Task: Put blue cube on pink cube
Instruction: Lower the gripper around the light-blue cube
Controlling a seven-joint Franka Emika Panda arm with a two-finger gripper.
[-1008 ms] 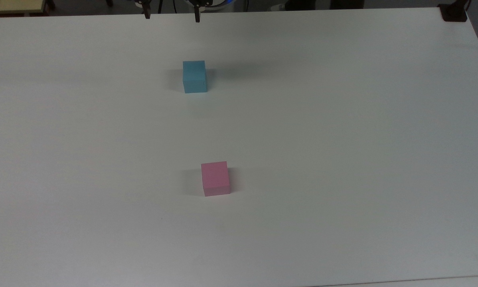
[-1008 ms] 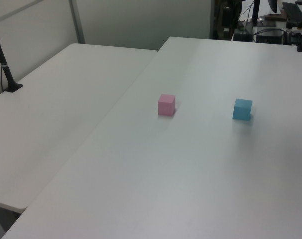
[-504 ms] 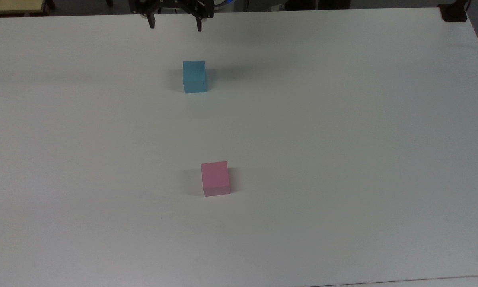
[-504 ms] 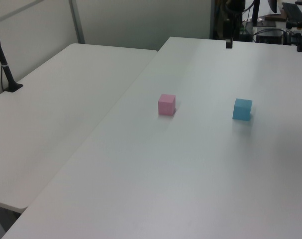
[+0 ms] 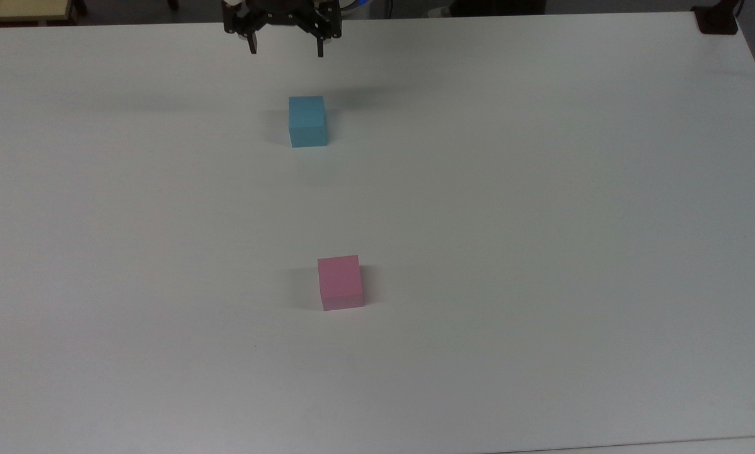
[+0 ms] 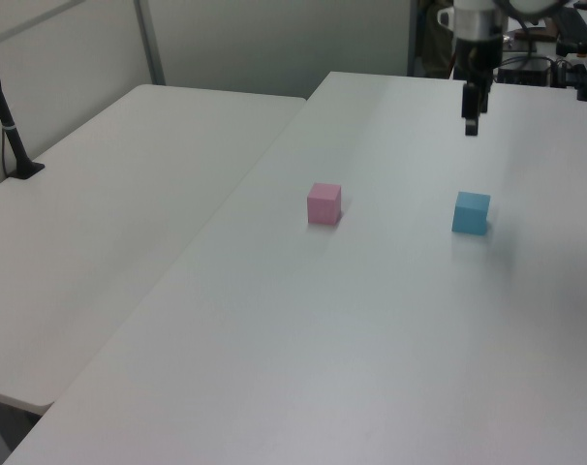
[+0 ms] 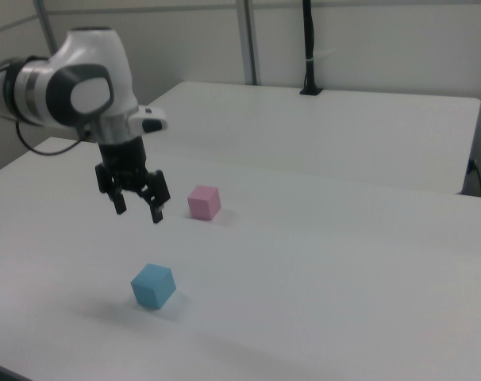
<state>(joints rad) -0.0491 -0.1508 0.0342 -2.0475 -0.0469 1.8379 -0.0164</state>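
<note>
Cubes sit well apart on the white counter (image 5: 541, 221). In the top view, the blue cube (image 5: 307, 120) rests at 12 o'clock from the pink cube (image 5: 340, 282). The tool (image 5: 287, 50) hangs above the counter's far edge, at 12 o'clock from the blue cube, fingers spread wide, holding nothing.

In the left view, the tool (image 6: 471, 126) is up in the air over the blue cube (image 6: 471, 212); the pink cube (image 6: 324, 203) lies at its 9 o'clock.

In the right view, the tool (image 7: 137, 213) floats above the blue cube (image 7: 152, 285), with the pink cube (image 7: 203, 202) at 3 o'clock from it.
</note>
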